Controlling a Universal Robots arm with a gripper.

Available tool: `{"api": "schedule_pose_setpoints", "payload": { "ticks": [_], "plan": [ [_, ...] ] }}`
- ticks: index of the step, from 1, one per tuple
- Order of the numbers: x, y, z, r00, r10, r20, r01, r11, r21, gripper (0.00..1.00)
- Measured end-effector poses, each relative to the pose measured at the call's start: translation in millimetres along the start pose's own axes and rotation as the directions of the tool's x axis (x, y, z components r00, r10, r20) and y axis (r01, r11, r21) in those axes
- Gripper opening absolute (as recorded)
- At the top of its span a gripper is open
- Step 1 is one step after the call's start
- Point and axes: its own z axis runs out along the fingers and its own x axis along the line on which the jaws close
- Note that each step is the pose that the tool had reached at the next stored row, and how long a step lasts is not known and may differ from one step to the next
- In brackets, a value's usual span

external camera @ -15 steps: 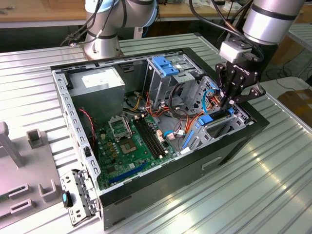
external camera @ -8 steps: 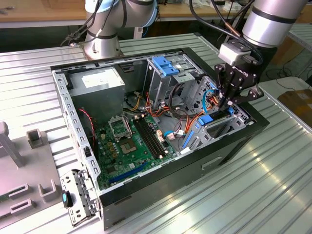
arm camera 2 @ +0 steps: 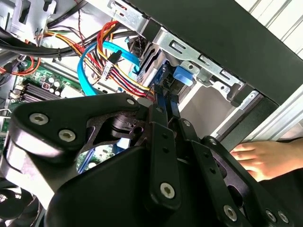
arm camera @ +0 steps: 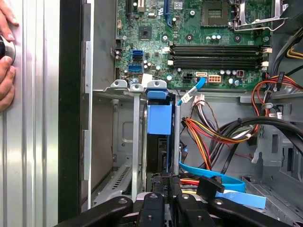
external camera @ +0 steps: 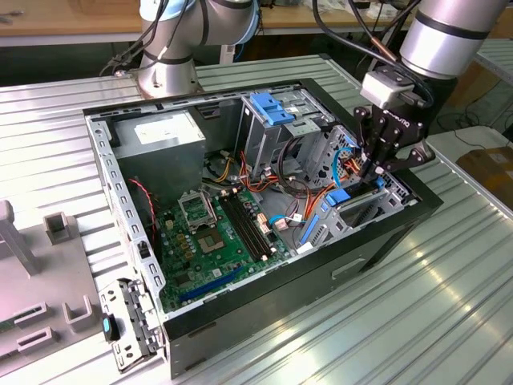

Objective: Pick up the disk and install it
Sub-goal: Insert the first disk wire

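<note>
The disk point(arm camera: 158, 124) stands on edge in the metal drive cage point(arm camera: 124, 142) at the front corner of the open computer case point(external camera: 264, 309), its blue end tab facing the motherboard. My gripper point(arm camera: 168, 183) comes down over the cage from above, and its fingers are drawn close together on the disk's near end. In the second wrist view my gripper point(arm camera 2: 165, 98) pinches a blue rail of the disk point(arm camera 2: 182, 75). In the exterior view my gripper point(external camera: 371, 170) hangs over the cage at the case's right end, just above the disk's blue tab point(external camera: 337, 196).
Bundles of coloured cables point(arm camera: 213, 135) and a blue ribbon cable point(arm camera: 222, 182) lie beside the cage. The motherboard point(external camera: 216, 241), a grey box with a white label point(external camera: 160, 132) and a pale blue bracket point(external camera: 272, 108) fill the case. A person's hands point(arm camera: 5, 52) point(arm camera 2: 260, 158) rest outside the case wall.
</note>
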Motion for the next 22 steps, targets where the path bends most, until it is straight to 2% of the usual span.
{"api": "schedule_pose_setpoints", "payload": {
  "ticks": [16,22],
  "plan": [
    [-0.6,-0.4,0.6,1.0000,0.003,-0.0001,-0.003,1.0000,0.0018,0.16],
    [-0.6,-0.1,0.6,1.0000,-0.009,0.0000,0.009,1.0000,0.0029,0.16]
  ]
}}
